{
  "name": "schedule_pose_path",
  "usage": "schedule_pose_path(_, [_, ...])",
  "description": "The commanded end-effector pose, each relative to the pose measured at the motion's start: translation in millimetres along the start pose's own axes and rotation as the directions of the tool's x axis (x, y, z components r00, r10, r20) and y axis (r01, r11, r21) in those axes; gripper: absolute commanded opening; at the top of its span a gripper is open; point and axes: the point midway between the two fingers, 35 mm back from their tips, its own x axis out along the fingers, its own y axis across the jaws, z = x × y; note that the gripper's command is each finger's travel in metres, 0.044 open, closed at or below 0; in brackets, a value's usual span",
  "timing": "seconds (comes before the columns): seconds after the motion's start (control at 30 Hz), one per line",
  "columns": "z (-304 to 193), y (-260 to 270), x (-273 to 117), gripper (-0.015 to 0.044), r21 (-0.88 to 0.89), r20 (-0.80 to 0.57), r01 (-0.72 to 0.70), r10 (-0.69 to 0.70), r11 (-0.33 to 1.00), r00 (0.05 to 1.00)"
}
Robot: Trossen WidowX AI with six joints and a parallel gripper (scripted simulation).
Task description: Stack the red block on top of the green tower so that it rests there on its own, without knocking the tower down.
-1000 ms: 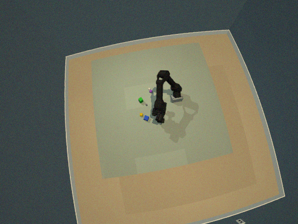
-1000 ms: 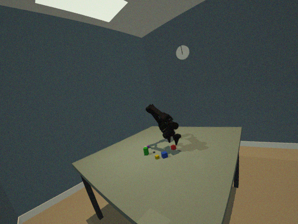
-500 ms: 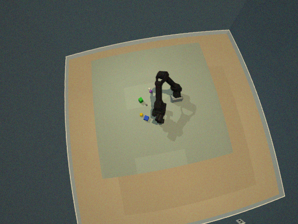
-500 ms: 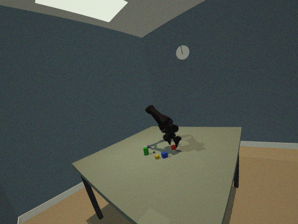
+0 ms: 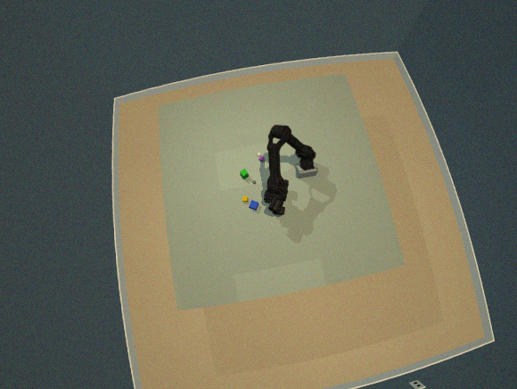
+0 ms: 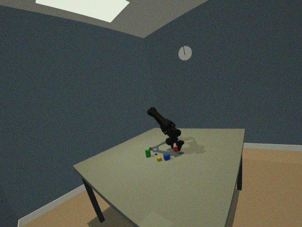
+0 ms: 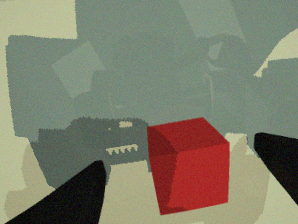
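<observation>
"What does your pincer [image 5: 275, 206] [image 6: 175, 149] [image 7: 181, 155] have hold of?"

"Nothing. You have its fingers almost fully spread, with the red block [image 6: 175, 149] [image 7: 192, 170] between them in your wrist view, and a gap showing on each side."

"Where on the desk [image 5: 223, 245] [image 6: 182, 179] is that?"

"Judge it by the pincer, since your arm [image 5: 274, 165] [image 6: 159, 118] hides the red block from above. Seen from the top, you have the pincer about midway between the upper and lower edges, a little closer to the left edge than the right."

"And what sits next to it?"

"Your blue block [image 5: 253, 205] [image 6: 166, 156] is near, on the side towards the left edge. Just beyond that you have the smaller yellow block [image 5: 244, 199] [image 6: 159, 159]."

"So where's my tower?"

"Look up from the yellow one in the top view: your green tower [image 5: 243, 174] [image 6: 148, 153] stands upright, nearer the desk's upper left corner than its lower right. You have a tiny dark piece [image 5: 254, 182] [image 6: 155, 154] near it, and a small purple piece [image 5: 261, 158] [image 6: 150, 148] closer to the upper edge."

"Anything on top of the tower?"

"Your red block isn't; it's down at the pincer."
</observation>
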Motion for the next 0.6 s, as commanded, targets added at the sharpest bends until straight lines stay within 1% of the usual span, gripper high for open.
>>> schedule_pose_path(0.0, [0.4, -0.1, 1.7, 0.0440, -0.004, 0.004, 0.001, -0.001, 1.000, 1.000])
schedule_pose_path(0.3, [0.6, -0.1, 1.3, 0.0440, 0.000, 0.000, 0.001, -0.001, 1.000, 1.000])
schedule_pose_path(0.57, [0.6, -0.1, 1.3, 0.0230, 0.000, 0.000, 0.001, -0.001, 1.000, 1.000])
